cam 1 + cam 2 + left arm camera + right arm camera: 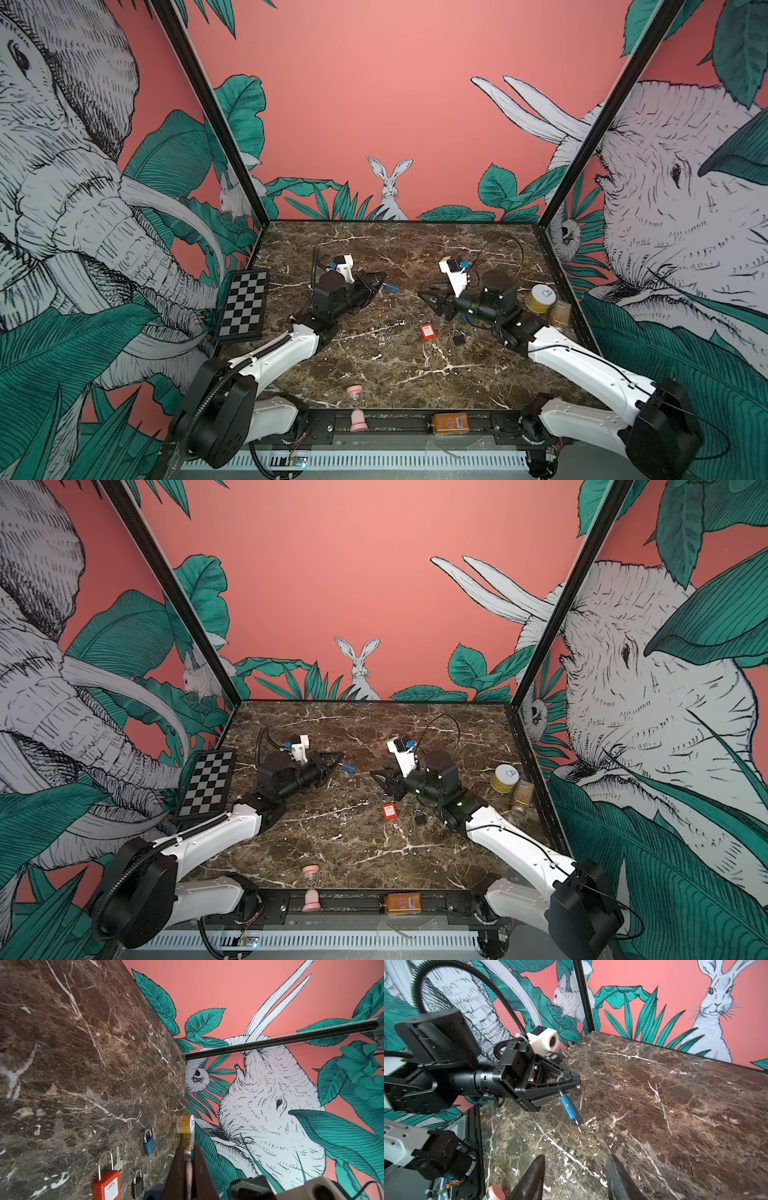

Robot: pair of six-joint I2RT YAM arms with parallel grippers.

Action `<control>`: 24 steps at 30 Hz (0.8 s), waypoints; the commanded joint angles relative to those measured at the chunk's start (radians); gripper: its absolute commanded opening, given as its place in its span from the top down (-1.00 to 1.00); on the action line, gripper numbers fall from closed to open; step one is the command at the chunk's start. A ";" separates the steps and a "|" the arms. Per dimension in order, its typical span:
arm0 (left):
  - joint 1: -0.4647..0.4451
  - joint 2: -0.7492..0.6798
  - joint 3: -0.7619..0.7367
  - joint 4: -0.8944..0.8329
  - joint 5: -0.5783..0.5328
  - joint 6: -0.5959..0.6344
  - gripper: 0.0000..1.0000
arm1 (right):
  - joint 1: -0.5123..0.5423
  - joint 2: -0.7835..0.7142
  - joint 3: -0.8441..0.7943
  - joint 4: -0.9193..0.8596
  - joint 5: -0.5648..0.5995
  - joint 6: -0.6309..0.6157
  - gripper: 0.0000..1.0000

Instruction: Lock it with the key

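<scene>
while the left tool (578, 1082), pinched shut on its shackle, holds the blue padlock (569, 1110) tilted just above the table (675, 1105), the key (579, 1127) juts from the lock's lower end. the right tool (576, 1157), partly open and empty, faces it; the step looks like the approach. next, its fingers (533, 1178) must straddle the key, pinch, then turn. the red padlock (427, 331) bears a white label, its print too small to read.

The table (675, 1105) is gleaming like polished brown marble; the blue padlock (570, 1110) is showing painted metal, slightly speckled.
</scene>
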 commanded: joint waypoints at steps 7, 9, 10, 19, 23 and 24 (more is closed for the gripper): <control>-0.009 -0.009 -0.014 0.180 0.047 -0.264 1.00 | -0.006 0.073 0.095 0.057 -0.157 -0.061 0.08; -0.009 -0.004 -0.008 0.196 0.061 -0.292 1.00 | -0.006 0.094 0.115 0.059 -0.161 -0.065 0.08; -0.009 -0.002 -0.004 0.205 0.069 -0.299 1.00 | -0.005 0.104 0.124 0.061 -0.157 -0.068 0.08; -0.011 -0.017 0.029 0.191 0.097 -0.301 1.00 | -0.003 0.198 0.187 0.070 -0.159 -0.076 0.10; -0.010 -0.009 0.026 0.203 0.099 -0.306 1.00 | 0.007 0.229 0.198 0.094 -0.179 -0.057 0.14; -0.010 -0.009 0.023 0.206 0.097 -0.307 1.00 | 0.012 0.235 0.199 0.092 -0.181 -0.054 0.15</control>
